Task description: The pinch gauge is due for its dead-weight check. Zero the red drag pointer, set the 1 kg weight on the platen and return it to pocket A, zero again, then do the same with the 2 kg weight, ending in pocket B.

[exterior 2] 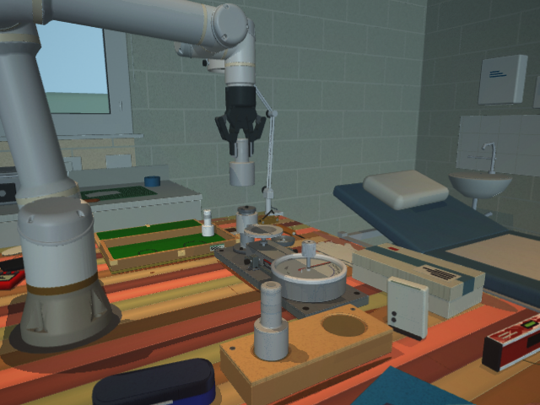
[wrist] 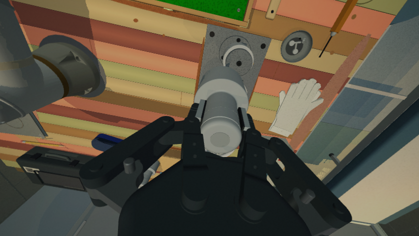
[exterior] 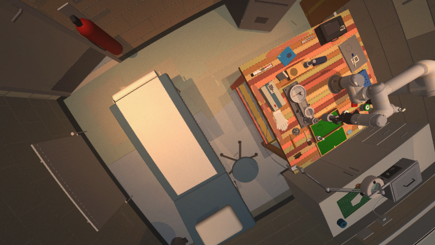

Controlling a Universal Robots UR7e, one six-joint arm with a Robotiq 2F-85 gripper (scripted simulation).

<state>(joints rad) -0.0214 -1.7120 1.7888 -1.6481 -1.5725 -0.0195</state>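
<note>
A grey cylindrical weight point(exterior 2: 241, 167) point(wrist: 220, 108) hangs by its stem in my gripper point(exterior 2: 240, 139) point(wrist: 220, 117), high above the bench. It is over the far end of the pinch gauge point(exterior 2: 301, 272) point(exterior: 299, 103), near the round platen point(exterior 2: 263, 231). The gauge's dial point(exterior 2: 309, 269) faces up with a red pointer across it. A second, smaller weight point(exterior 2: 271, 322) stands in one pocket of the wooden block point(exterior 2: 305, 348); the other pocket point(exterior 2: 343, 325) is empty.
The green-lined tray point(exterior 2: 159, 244) lies left of the gauge, with a small white cylinder point(exterior 2: 207, 223) at its corner. My arm's base point(exterior 2: 61, 270) stands at the left. A white glove point(wrist: 296, 105), a boxed instrument point(exterior 2: 418, 279) and a dark case point(exterior 2: 157, 383) lie around.
</note>
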